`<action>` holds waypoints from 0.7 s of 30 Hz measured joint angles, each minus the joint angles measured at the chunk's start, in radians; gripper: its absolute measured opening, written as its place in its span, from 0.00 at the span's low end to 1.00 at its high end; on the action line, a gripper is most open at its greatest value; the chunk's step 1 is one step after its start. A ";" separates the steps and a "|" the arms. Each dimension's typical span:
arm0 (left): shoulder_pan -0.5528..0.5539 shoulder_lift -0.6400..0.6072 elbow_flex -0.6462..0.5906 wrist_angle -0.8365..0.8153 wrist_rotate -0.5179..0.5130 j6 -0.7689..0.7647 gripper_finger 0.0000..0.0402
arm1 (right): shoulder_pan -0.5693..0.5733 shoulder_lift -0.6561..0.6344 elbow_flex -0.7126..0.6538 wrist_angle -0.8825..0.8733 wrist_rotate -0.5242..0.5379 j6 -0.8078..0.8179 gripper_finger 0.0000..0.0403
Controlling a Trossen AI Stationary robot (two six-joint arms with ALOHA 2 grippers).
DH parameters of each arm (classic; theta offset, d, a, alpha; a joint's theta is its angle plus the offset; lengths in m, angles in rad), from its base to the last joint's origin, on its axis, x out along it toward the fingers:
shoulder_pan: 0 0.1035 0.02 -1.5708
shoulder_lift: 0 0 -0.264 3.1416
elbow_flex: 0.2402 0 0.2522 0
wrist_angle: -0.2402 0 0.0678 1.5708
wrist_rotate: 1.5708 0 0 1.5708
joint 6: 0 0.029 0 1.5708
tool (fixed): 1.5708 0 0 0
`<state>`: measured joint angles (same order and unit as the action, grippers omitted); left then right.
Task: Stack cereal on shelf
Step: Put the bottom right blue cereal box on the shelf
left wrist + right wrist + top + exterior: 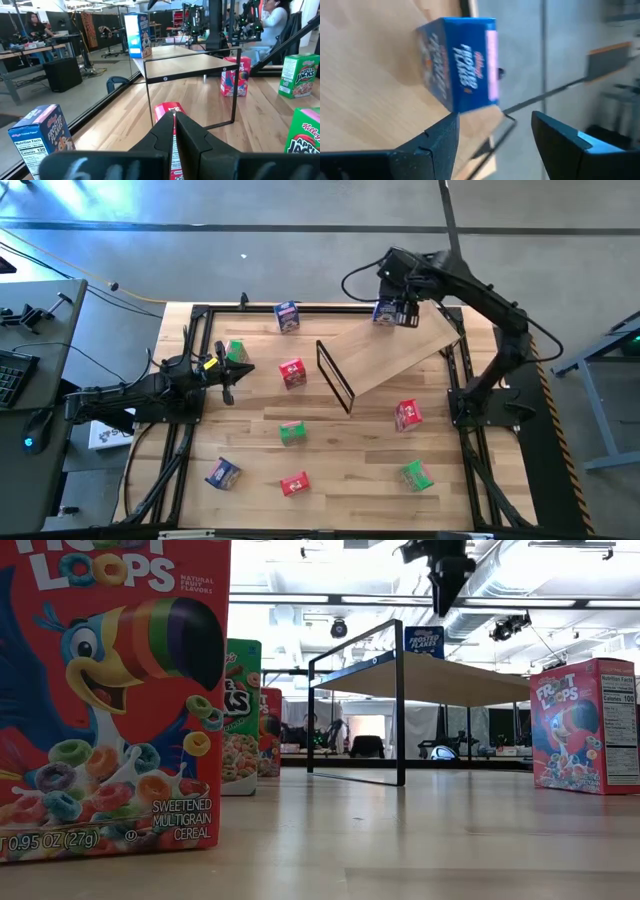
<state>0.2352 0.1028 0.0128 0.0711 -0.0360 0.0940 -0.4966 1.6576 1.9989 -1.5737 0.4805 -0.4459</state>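
We see the right gripper [398, 313] poised over the far corner of the shelf [395, 352], its fingers [437, 145] spread apart and holding nothing. Just ahead of those fingers, in the right wrist view, a blue cereal box [460, 62] rests on the light board, clear of both fingers, with a gap between it and them. From above, that same blue cereal box [386, 312] sits at the shelf's far edge, partly under the gripper, and from table height it stands upright on the board's far end, below the arm that hangs from above. The left gripper [222, 370] is held well above the table on its own side, fingers pressed together and empty, pointing toward a red box [292, 373] that stands just beyond its tips, between it and the shelf's black wire frame [336, 376]. The other boxes are scattered on the tabletop [350, 470]: a green box [236, 352] beside the left gripper, a second blue box [288, 317] near the table's far edge, a green box [292, 433] in the middle, a red box [408, 415] near the right arm's base, and along the near edge a blue box [222, 473], a red box [295, 483] and a green box [416, 475].
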 joint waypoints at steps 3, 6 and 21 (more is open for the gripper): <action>0.000 0.000 0.000 0.001 0.000 -0.004 0.03 | 0.040 -0.010 0.055 0.002 0.018 0.057 0.55; 0.000 0.000 0.000 0.002 0.000 -0.006 0.03 | 0.074 -0.012 0.118 0.046 -0.086 0.180 0.51; 0.000 0.000 0.000 0.010 -0.002 -0.002 0.03 | 0.187 0.229 0.080 0.220 0.053 0.544 0.02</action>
<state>0.2350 0.1028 0.0124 0.0811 -0.0376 0.0925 -0.3092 1.8864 2.0789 -1.3536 0.5332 0.0980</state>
